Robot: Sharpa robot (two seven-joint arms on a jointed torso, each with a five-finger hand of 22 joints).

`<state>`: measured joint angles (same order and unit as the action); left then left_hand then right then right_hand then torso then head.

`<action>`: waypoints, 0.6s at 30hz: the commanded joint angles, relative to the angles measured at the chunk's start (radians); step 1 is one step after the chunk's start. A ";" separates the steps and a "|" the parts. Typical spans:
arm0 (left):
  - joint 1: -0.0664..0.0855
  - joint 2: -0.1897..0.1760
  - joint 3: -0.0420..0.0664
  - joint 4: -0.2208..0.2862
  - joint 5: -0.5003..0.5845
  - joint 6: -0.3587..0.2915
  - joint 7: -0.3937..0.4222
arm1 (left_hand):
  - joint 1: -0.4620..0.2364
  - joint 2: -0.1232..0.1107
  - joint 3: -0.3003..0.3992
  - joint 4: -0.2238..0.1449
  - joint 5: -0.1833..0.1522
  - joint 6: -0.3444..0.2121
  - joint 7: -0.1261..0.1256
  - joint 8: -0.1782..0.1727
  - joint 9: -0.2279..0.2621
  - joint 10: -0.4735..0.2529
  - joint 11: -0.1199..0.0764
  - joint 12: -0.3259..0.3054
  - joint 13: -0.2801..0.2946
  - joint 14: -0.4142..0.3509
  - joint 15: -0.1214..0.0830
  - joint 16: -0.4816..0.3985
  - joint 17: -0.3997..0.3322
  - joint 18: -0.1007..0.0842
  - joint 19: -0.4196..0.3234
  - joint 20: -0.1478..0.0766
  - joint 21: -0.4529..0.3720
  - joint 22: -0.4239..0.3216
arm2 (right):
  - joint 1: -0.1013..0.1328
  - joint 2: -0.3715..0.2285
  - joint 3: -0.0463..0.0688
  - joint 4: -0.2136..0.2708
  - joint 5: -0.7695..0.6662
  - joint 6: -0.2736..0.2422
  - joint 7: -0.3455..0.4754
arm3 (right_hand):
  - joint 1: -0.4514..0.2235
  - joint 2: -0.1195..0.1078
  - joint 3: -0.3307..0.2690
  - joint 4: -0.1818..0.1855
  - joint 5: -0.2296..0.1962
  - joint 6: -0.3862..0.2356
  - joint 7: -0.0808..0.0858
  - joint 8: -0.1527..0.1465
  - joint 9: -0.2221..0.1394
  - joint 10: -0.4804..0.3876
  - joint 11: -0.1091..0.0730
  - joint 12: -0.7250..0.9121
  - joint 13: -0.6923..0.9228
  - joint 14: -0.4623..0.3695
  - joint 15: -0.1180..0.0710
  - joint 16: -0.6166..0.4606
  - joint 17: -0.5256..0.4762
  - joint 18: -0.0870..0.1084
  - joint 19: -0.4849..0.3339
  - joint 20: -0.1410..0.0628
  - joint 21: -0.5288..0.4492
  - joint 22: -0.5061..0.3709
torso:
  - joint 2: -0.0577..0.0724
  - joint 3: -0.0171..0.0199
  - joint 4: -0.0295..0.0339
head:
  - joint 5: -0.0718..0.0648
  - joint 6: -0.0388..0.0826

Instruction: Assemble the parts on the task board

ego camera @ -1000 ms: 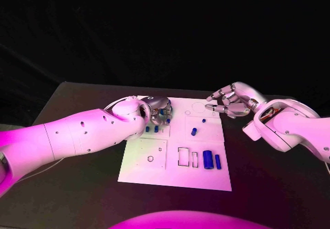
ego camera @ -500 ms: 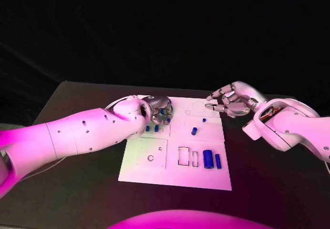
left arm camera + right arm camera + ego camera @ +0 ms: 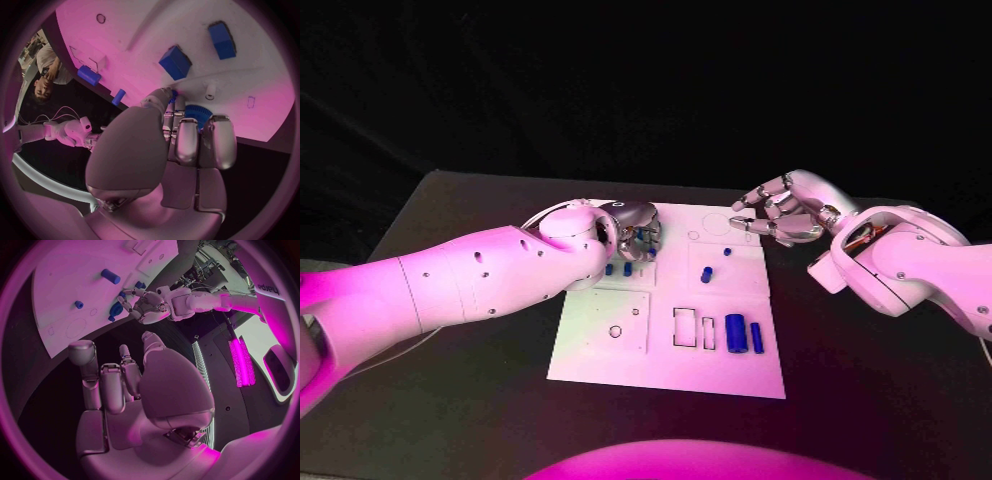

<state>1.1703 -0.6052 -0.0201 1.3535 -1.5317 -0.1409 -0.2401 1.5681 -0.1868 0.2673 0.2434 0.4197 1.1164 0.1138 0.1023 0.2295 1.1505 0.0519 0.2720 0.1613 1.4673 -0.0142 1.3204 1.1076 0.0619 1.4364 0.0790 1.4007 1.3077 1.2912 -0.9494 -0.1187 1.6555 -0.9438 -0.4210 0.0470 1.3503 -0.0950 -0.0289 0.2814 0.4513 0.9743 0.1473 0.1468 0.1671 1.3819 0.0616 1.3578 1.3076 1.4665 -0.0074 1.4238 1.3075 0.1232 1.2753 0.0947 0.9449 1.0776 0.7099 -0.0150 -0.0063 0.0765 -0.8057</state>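
My left hand (image 3: 181,150) pinches a ribbed blue gear (image 3: 197,113) at its fingertips, held just over the task board (image 3: 733,375) near a small white peg (image 3: 210,90) beyond them, while my right hand (image 3: 783,215), loosely spread and empty, hovers farther off.

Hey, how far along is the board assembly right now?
Early to midway, as far as I can tell. Several blue parts lie loose on the task board. The left robot hand holds a ridged blue part at its fingertips over the board. The right robot hand hovers by the far corner, holding nothing.
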 commanded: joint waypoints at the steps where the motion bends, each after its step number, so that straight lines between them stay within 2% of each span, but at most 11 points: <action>1: -0.002 0.002 -0.002 -0.001 0.007 0.020 0.008 | 0.002 0.013 0.009 -0.001 -0.010 0.009 0.001 0.002 -0.002 0.013 0.001 -0.008 -0.002 0.011 -0.007 0.005 -0.002 -0.008 0.002 -0.004 0.006 0.085 | -0.001 0.001 0.000 0.001 -0.003 0.014 0.005 | -0.004 0.008 -0.003 -0.002 0.004 -0.002 -0.006 0.004 0.002 -0.004 -0.003 0.001 0.037 0.046 -0.008 -0.003 0.025 0.007 -0.001 -0.002 -0.006 0.000 | 0.000 -0.0002 0.0005 | -0.001 0.001; 5: -0.002 0.001 -0.002 -0.002 0.010 -0.002 0.009 | 0.009 0.018 0.032 -0.016 -0.035 0.021 0.004 -0.003 -0.009 0.030 0.002 -0.025 -0.006 0.011 -0.007 0.007 -0.004 -0.009 0.005 -0.006 0.011 0.091 | -0.001 0.001 0.000 0.000 -0.003 0.013 0.006 | -0.004 0.008 -0.003 -0.002 0.004 -0.002 -0.006 0.004 0.002 -0.004 -0.003 0.001 0.037 0.046 -0.008 -0.003 0.025 0.007 -0.001 -0.002 -0.006 0.000 | 0.000 -0.0002 0.0003 | 0.000 0.001; 15: -0.002 -0.007 0.000 0.008 0.021 -0.055 0.018 | 0.016 0.005 0.078 -0.048 -0.046 0.027 0.015 -0.018 -0.023 0.046 0.008 -0.054 -0.011 0.007 -0.002 0.004 -0.019 -0.013 0.012 -0.003 0.022 0.103 | -0.002 0.002 0.000 -0.001 -0.003 0.012 0.007 | -0.004 0.008 -0.003 -0.002 0.004 -0.002 -0.006 0.004 0.002 -0.004 -0.003 0.001 0.037 0.046 -0.008 -0.003 0.025 0.007 -0.001 -0.002 -0.006 0.000 | -0.001 -0.0009 0.0006 | -0.002 0.009; 18: -0.002 -0.016 0.006 0.022 0.031 -0.069 0.023 | 0.014 0.002 0.084 -0.051 -0.047 0.028 0.016 -0.020 -0.025 0.048 0.009 -0.057 -0.011 0.007 -0.002 0.004 -0.020 -0.013 0.013 -0.002 0.023 0.105 | -0.003 0.002 0.000 -0.003 -0.003 0.012 0.008 | -0.004 0.008 -0.003 -0.002 0.004 -0.002 -0.006 0.004 0.002 -0.004 -0.003 0.001 0.037 0.046 -0.008 -0.003 0.025 0.007 -0.001 -0.002 -0.006 0.000 | -0.002 -0.0007 0.0014 | -0.003 0.013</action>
<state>1.1672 -0.6194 -0.0170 1.3674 -1.5190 -0.1741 -0.2338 1.5759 -0.1791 0.3459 0.1925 0.3766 1.1385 0.1288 0.0881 0.2055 1.1931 0.0595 0.2202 0.1495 1.4673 -0.0142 1.3243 1.0881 0.0619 1.4440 0.0785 1.4174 1.3075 1.2896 -0.9479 -0.1187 1.6532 -0.9438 -0.4206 0.0475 1.3503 -0.0950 -0.0288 0.2814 0.4513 0.9743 0.1473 0.1467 0.1679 1.3819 0.0616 1.3578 1.3074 1.4665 -0.0074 1.4238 1.3073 0.1232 1.2753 0.0947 0.9449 1.0777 0.7087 -0.0156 -0.0058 0.0738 -0.7958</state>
